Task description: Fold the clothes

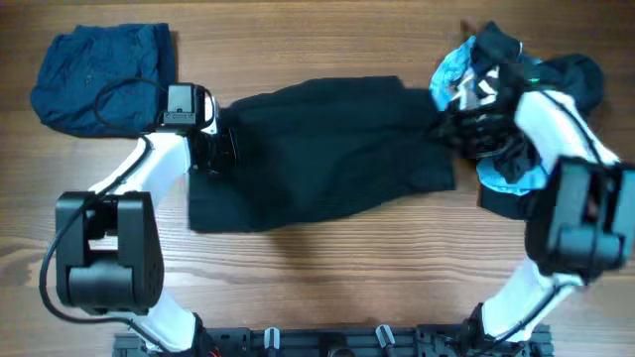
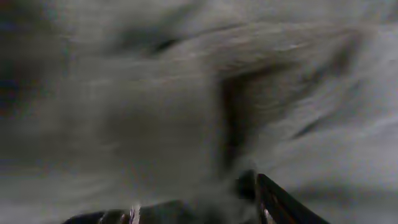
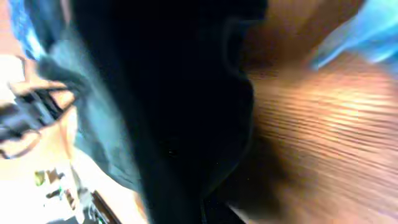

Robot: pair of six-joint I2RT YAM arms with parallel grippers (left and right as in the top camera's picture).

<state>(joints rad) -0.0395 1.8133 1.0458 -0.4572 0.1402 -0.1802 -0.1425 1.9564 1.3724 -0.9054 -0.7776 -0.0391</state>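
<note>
Cloth, most likely the garment (image 2: 155,112), lies right against the left wrist lens and fills that view as a grey blur. Only both dark fingers (image 2: 280,202) of the left tool show at the lower edge.

1. Garment. In the overhead view it lies at the centre of the tabletop (image 1: 327,288), black, spread wide and rumpled. Its upper edge is uneven. No clean fold line is visible.
2. Left tool (image 1: 220,149). It sits at the left edge of the garment, low on the cloth. Jaw opening: part open.
3. Right tool (image 1: 454,124). It sits at the upper right corner of the garment, black against black cloth. The right wrist view shows dark cloth, wood grain, light blue cloth and the left tool. Jaw opening: shut.
4. Blue item (image 1: 99,74). It lies at the far left corner as a compact, roughly square bundle, apart from the garment. It appears to be folded.
5. Pile (image 1: 511,178). Light blue and dark clothes lie bunched under the right arm, unfolded.

Progress, as judged: one item done, one being worked, and the pile remaining. The task is in its early part.
</note>
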